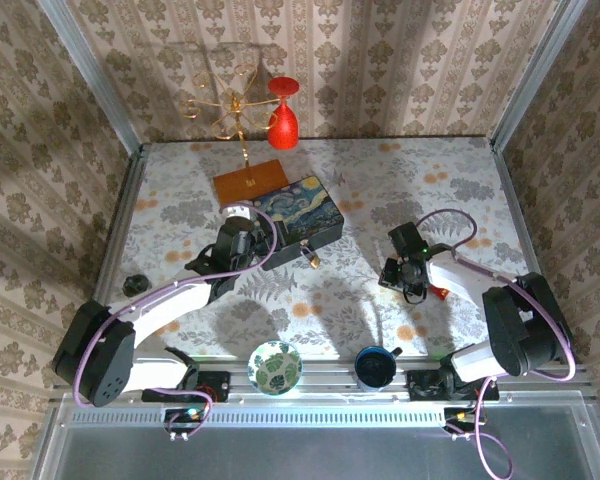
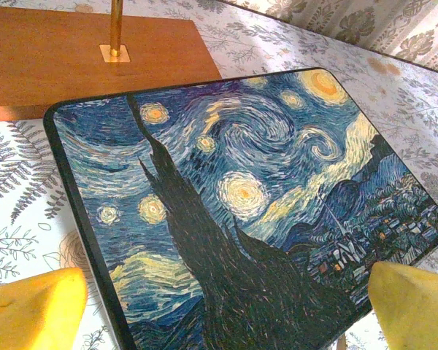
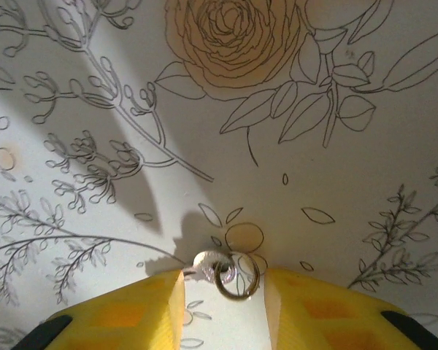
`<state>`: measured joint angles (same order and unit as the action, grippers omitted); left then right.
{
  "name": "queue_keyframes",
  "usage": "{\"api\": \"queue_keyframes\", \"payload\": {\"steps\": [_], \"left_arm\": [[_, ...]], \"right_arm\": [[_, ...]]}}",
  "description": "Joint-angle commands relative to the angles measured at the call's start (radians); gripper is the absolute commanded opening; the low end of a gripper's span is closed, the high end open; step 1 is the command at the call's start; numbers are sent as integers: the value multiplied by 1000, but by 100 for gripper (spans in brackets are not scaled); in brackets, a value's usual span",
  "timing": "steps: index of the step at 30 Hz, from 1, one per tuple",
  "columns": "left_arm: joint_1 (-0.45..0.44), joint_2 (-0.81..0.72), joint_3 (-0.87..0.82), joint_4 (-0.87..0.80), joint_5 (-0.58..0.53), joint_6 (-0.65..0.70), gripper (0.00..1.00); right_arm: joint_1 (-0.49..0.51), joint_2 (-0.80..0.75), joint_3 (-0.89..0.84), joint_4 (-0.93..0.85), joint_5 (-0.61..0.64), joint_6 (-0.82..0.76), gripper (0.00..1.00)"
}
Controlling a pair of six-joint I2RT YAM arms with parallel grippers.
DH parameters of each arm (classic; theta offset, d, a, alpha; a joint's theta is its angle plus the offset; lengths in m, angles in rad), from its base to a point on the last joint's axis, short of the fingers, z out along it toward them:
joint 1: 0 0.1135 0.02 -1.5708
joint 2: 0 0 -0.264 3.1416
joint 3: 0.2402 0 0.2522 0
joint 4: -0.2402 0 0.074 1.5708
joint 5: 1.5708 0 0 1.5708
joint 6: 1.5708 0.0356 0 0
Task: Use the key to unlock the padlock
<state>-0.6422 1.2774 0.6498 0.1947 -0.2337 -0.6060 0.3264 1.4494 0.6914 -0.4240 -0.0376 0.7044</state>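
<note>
The key (image 3: 213,264), small and silvery with a split ring (image 3: 238,278) through its head, lies flat on the floral table. My right gripper (image 3: 225,293) is low over it and closing, with the key's head and ring in the gap between the yellow fingers (image 3: 131,313); in the top view this gripper (image 1: 412,283) is at the right of the table. The tiny brassy padlock (image 1: 310,258) hangs from the clasp on the front of the painted blue box (image 1: 300,210). Wide open, my left gripper (image 2: 226,313) hovers over the box lid (image 2: 233,189), holding nothing.
A wooden base (image 1: 250,182) with a gold stand sits behind the box, and a red glass (image 1: 283,120) hangs upside down from the stand. A patterned bowl (image 1: 275,366) and a blue mug (image 1: 376,367) are at the near edge. A small black object (image 1: 133,285) lies far left.
</note>
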Motion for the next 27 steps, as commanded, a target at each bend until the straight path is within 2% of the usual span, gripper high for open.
{"api": "queue_keyframes", "payload": {"steps": [1,7,12,27], "left_arm": [[-7,5,25,20,7,20,100],[-6,5,20,21,6,20,100],[-7,7,21,20,11,18,100],[-9,10,26,20,13,24,100]], "right_arm": [[8,24,0,16,-4,24,35],[7,23,-18,34,16,39,32],[7,10,-20,45,30,52,26],[7,-24,-13,36,38,50,14]]}}
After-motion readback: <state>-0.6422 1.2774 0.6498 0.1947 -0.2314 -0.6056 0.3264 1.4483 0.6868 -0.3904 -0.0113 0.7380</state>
